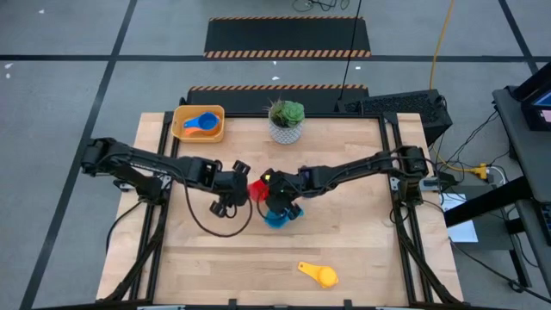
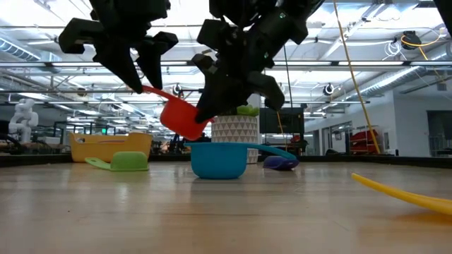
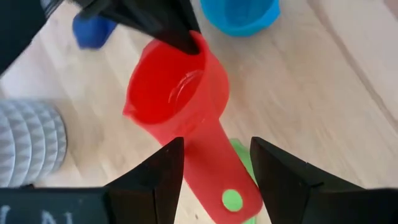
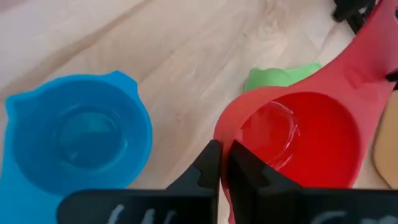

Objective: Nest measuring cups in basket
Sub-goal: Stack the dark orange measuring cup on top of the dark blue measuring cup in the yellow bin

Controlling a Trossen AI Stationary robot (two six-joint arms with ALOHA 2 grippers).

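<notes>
Red cup (image 3: 177, 87) in air between both grippers, above table (image 1: 362, 241). Right gripper (image 4: 222, 163) clamped tight on red cup's rim; left gripper (image 3: 214, 163) spread, fingers either side of red handle, contact unclear. Light blue cup (image 4: 74, 140) on table just below right gripper. Green cup (image 2: 121, 161) on table under left gripper. Yellow cup (image 1: 318, 273) well apart, toward near edge. Beyond both grippers: plant pot (image 1: 286, 122), basket (image 1: 198, 123) holding blue cup (image 1: 202, 123).
</notes>
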